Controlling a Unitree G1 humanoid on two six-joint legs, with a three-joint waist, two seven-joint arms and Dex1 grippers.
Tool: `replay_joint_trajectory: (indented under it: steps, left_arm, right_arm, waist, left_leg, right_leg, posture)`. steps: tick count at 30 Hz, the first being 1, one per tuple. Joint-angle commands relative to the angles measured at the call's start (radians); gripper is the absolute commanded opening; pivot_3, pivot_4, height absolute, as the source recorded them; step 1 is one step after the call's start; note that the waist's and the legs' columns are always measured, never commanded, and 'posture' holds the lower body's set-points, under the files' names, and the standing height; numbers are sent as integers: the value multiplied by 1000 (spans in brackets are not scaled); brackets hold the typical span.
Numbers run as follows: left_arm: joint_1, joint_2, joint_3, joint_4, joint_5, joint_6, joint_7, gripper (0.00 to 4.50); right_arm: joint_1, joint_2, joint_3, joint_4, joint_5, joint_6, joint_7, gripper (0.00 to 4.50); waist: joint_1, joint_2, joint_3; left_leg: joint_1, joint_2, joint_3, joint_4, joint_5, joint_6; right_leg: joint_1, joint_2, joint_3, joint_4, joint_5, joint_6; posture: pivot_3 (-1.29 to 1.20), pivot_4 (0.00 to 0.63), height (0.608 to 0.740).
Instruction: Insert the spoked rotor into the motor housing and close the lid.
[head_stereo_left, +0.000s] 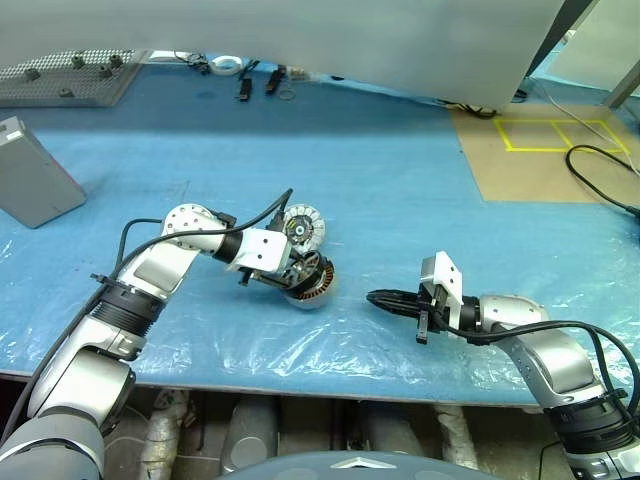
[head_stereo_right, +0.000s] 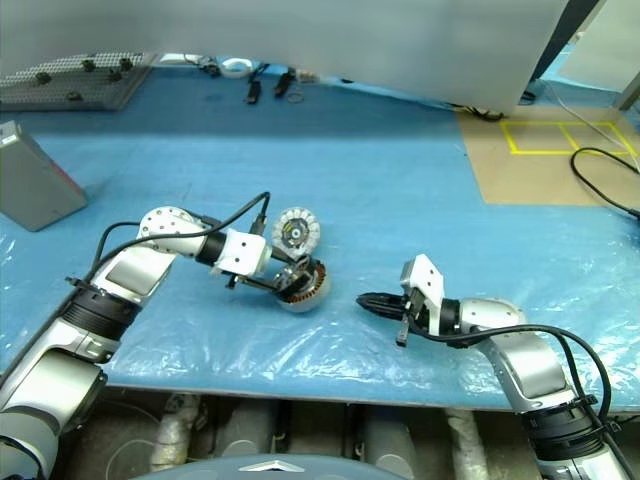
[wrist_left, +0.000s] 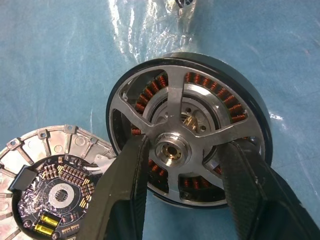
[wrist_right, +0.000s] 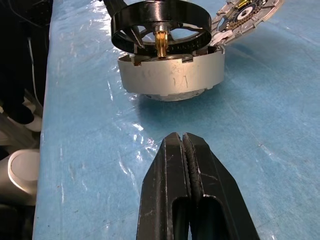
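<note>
The motor housing, a round silver case with copper windings, sits on the blue sheet at centre. The spoked rotor, with a dark rim and silvery spokes, stands slightly raised on the housing's top, its brass shaft showing between them. My left gripper reaches in from the left and is shut on the spoked rotor, one finger on each side of the hub. The lid, ribbed with a black centre and yellow marks, leans tilted against the housing's far side. To the right, my right gripper is shut and empty, pointing at the housing from a short way off.
A grey rectangular box lies at the far left. A perforated grey plate and small tools lie along the back. A brown board with yellow tape and a black cable are at the back right. The table's front edge runs just under both arms.
</note>
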Motion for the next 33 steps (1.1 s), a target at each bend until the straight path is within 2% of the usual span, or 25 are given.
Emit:
replay_joint_trajectory:
  steps: [1,7,18,33]
  left_arm:
    - [-21,4,13,-22,-16,1,-1,1761]
    - [-31,-13,11,-43,-24,43,10,1761]
    - [-33,-18,-19,-14,42,-38,30,1761]
    - [-26,10,-4,-57,6,-43,-24,1761]
  right_arm:
    - [-10,4,-12,-40,12,3,-6,0]
    - [0,-5,-9,-60,8,17,-10,0]
    - [19,-8,-14,-12,-16,-21,10,0]
    - [24,1,-1,51,-53,-73,33,0]
  waist:
    - [0,0,0]
    - [0,0,0]
    - [0,0,0]
    - [0,0,0]
  left_leg:
    - [0,0,0,0,0,0]
    - [0,0,0,0,0,0]
    - [0,0,0,0,0,0]
    - [0,0,0,0,-1,1]
  right_leg:
    - [0,0,0,0,0,0]
    - [0,0,0,0,0,0]
    - [0,0,0,0,0,0]
    - [0,0,0,0,0,0]
  posture:
    - [0,150,740]
    - [0,150,740]
    - [0,150,740]
    - [0,150,740]
